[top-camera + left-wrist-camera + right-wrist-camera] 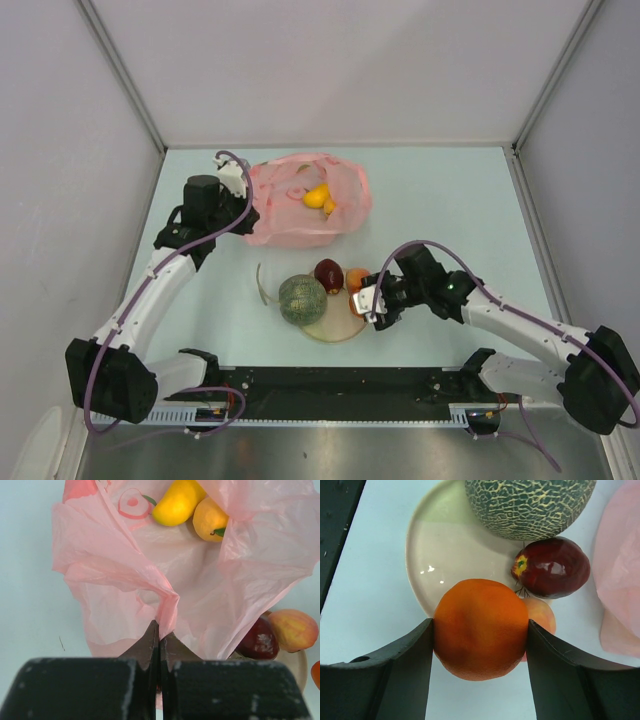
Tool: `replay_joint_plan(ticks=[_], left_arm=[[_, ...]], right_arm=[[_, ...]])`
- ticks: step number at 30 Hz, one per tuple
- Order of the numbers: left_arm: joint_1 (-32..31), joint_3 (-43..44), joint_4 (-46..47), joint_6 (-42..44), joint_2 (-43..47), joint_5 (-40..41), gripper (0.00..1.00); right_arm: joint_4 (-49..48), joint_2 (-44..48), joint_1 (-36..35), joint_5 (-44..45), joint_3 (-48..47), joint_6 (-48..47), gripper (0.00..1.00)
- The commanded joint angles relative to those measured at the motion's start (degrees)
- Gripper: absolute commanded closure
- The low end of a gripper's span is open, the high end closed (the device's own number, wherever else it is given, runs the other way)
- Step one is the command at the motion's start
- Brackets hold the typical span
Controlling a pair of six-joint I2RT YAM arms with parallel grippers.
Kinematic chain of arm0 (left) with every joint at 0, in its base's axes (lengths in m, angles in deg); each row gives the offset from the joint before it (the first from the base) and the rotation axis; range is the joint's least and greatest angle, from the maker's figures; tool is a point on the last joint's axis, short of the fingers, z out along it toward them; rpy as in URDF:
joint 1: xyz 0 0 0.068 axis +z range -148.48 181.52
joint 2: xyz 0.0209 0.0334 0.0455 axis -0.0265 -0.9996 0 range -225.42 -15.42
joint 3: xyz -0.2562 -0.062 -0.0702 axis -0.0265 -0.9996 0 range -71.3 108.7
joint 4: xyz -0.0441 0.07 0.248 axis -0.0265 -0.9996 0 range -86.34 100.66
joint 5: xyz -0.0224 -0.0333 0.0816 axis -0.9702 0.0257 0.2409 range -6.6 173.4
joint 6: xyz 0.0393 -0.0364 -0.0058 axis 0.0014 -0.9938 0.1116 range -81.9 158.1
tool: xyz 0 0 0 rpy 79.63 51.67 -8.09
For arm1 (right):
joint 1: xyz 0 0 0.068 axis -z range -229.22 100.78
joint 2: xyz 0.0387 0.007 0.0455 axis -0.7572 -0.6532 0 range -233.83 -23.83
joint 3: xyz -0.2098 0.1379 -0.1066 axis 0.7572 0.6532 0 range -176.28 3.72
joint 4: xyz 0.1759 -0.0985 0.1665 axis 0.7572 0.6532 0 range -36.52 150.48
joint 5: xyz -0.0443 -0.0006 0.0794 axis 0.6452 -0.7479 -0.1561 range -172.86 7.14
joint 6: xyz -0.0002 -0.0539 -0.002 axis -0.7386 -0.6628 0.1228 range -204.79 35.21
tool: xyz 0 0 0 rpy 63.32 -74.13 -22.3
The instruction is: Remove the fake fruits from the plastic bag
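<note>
The bag (300, 215) lies crumpled at the far middle of the table (450, 200), its mouth gaping. Inside it a yellow oblong fruit (177, 502) touches a smaller yellow-orange round fruit (210, 519). My left gripper (159, 630) has its fingers pressed together on a fold of the bag's film at its left edge.

Nearer to me, just in front of the bag, is the plate (435, 545). The melon (530, 505) sits on the plate at its rim. The apple (552, 567) lies just beside the melon, at the plate's edge. A peach (542, 617) touches the apple; I cannot tell whether it is on the plate.

My right gripper (480, 625) clasps the orange (480, 600) at the plate's edge, one finger on each side. The orange is lifted and rests on nothing.
</note>
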Motion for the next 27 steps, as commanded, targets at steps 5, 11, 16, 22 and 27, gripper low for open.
replay_joint_plan(ticks=[5,11,16,22,27], left_arm=[[0.1,-0.2,1.3,-0.8,0.6,-1.0,1.0],[0.1,-1.0,0.9,-0.6,1.2,-0.9,1.0],[0.2,-1.6,0.8,-0.1,1.9,-0.7,1.0],[0.5,-2.4,0.6,0.0,2.8,-0.7,1.0],[0.8,-2.8,0.7,-0.1,3.0,-1.0,0.99]], right_arm=[[-8.0,1.5,-2.2,0.2,3.1,-3.7,0.69],[-11.0,-0.2,-3.2,0.8,5.1,-5.3,0.6],[-11.3,-1.2,-3.5,1.3,6.7,-8.5,0.58],[-10.8,-1.8,-3.5,0.9,7.5,-10.9,0.48],[-10.0,-0.8,-3.7,0.6,8.1,-12.2,0.18]])
